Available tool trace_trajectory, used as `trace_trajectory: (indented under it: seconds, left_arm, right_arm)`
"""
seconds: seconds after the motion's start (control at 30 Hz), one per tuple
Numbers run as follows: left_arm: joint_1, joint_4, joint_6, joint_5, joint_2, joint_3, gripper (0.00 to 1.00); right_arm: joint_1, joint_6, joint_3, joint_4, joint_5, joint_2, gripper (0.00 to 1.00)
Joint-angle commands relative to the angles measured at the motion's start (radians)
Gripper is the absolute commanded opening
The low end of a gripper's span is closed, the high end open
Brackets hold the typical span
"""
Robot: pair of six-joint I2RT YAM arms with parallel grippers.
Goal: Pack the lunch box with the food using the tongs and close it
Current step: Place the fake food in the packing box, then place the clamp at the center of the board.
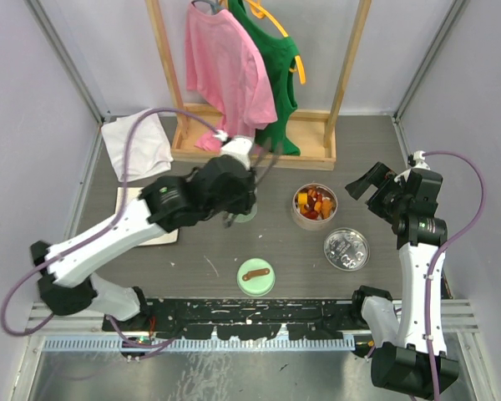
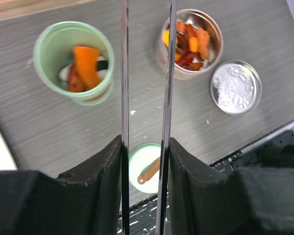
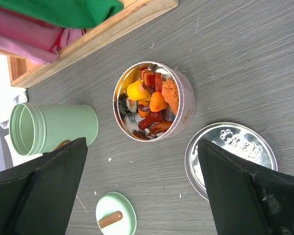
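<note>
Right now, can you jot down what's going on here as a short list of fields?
left gripper: shut on tongs
right gripper: open, holding nothing
tin: heaped with food
green cup: open, a few pieces inside
green lid: off the green cup, lying flat
silver lid: beside the tin

The tongs (image 2: pixel 125 73) are thin, smooth metal; the round tin (image 3: pixel 185 105) and its embossed lid (image 2: pixel 235 87) are bright, glossy metal. The green lunch box (image 2: pixel 49 44) and its green cap (image 2: pixel 146 155) look like matt plastic, on a matt grey tabletop (image 2: pixel 49 127) with fine streaked grain. The clothes rack (image 1: pixel 317 157) is pale bare wood.
</note>
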Motion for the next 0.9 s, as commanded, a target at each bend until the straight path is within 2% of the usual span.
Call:
trace_trajectory:
  seconds: [0.0, 0.2, 0.43, 0.63, 0.87]
  left_arm:
    - [0.040, 0.073, -0.053, -0.164, -0.168, -0.139, 0.37]
    - [0.109, 0.005, -0.134, -0.274, -0.380, -0.312, 0.38]
    - [0.155, -0.080, -0.245, -0.260, -0.514, -0.506, 0.45]
    - [0.175, 0.001, -0.263, -0.221, -0.525, -0.660, 0.47]
    - [0.218, 0.064, -0.249, -0.129, -0.431, -0.745, 0.47]
  right_arm:
    - [-0.002, 0.014, 0.026, 0.040, -0.019, -0.007, 1.00]
    - [-0.002, 0.027, 0.022, 0.048, -0.033, -0.009, 1.00]
    - [-0.003, 0.034, 0.018, 0.051, -0.039, -0.015, 1.00]
    - [-0.004, 0.055, 0.007, 0.061, -0.062, -0.021, 1.00]
    - [-0.003, 0.052, 0.012, 0.052, -0.048, -0.039, 1.00]
